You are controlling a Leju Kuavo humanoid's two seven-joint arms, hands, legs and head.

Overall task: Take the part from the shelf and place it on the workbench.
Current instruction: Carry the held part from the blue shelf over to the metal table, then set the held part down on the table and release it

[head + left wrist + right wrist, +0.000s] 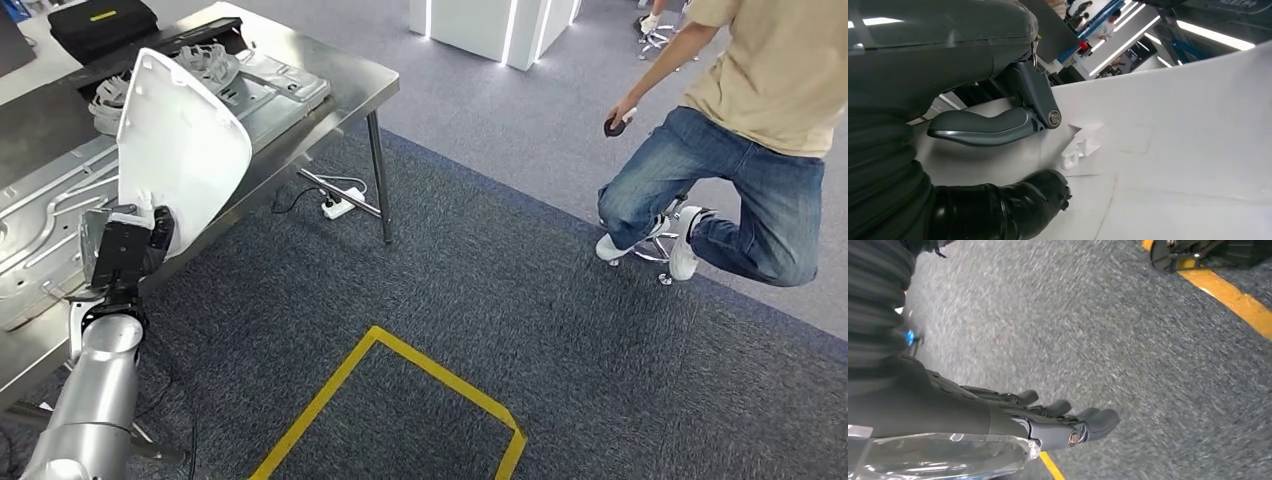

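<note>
A large white moulded part [180, 145] stands upright over the near edge of the steel workbench [330, 85], held at its lower edge by my left hand [125, 248]. Up close in the left wrist view, the grey thumb [993, 127] lies on the white part [1173, 135] and a dark finger [1013, 210] curls against it beside a small clip. My right hand [1058, 422] hangs over the grey carpet, fingers loosely extended and holding nothing.
On the workbench lie pressed metal panels [60, 215], white ribbed parts [205, 65] and a black case [100, 25]. A power strip [340, 205] lies under the table. A person in jeans [740, 130] sits on a stool at right. Yellow floor tape [400, 385] marks the carpet.
</note>
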